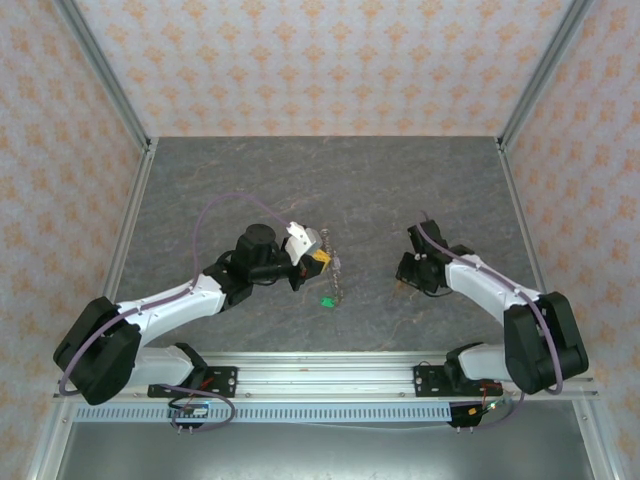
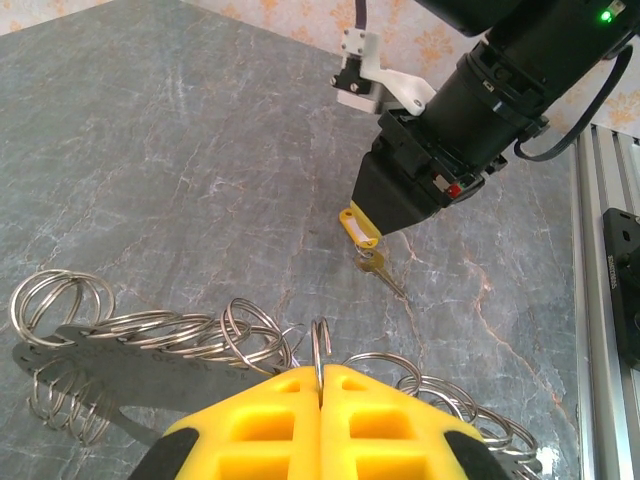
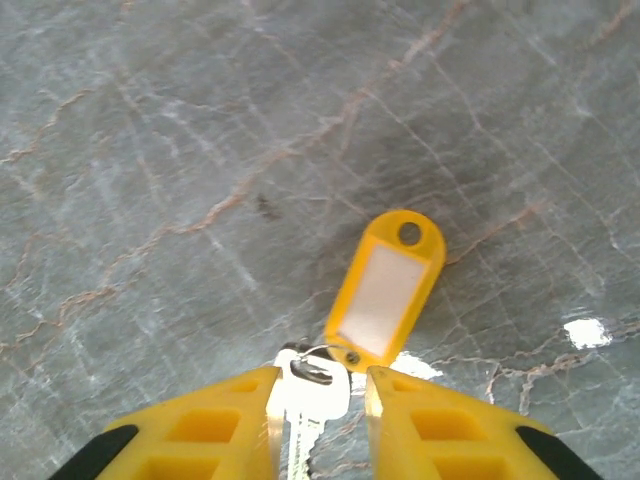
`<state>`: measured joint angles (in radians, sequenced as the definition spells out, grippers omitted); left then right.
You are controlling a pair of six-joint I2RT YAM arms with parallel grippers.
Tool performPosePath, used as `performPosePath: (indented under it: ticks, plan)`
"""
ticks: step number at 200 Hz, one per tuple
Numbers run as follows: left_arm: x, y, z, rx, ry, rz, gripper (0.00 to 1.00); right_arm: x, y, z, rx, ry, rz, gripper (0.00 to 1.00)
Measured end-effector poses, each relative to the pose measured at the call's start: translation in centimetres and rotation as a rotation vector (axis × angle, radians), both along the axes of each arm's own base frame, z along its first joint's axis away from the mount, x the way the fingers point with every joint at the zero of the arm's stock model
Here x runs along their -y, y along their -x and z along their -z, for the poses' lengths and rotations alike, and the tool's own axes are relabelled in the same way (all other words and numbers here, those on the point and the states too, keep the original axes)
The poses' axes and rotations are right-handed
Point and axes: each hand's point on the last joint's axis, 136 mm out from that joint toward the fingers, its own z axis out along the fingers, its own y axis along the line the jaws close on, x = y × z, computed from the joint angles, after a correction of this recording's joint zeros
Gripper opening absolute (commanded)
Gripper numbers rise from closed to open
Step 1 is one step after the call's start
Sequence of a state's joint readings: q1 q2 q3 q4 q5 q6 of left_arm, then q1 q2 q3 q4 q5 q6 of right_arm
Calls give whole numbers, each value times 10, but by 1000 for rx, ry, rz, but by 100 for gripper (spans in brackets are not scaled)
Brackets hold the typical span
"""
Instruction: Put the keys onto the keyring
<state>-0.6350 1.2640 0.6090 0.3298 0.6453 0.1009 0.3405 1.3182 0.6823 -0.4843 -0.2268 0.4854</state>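
We clamp our left gripper shut on one ring of the keyring, presenting it centre-left for threading. Farther right, our right gripper, jaws parted, straddles the yellow-tagged key lying on the table, ready for pickup.

Lies flat between the parted tips of the right gripper: small silver key, its white-labelled yellow plastic tag pointing away. Hangs pinched by one ring in the left gripper: chain of linked silver wire rings, trailing to both sides.
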Motion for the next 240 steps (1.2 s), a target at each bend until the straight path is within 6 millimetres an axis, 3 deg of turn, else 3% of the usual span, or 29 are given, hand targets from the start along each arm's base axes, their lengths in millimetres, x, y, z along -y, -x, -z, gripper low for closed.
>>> performPosePath:
  ticks: [24,71,174,240]
  plan:
    - [0,0,0,0,0,0,0,-5,-4,-2,-9,74,-39,32]
    - [0,0,-1,3,2,0,0,1,4,16,-80,166,-54,31]
    - [1,-2,0,-1,-1,0,0,-2,0,18,-93,172,-60,31]
    - [1,-2,0,-1,-1,0,0,-1,0,23,-108,188,-64,22]
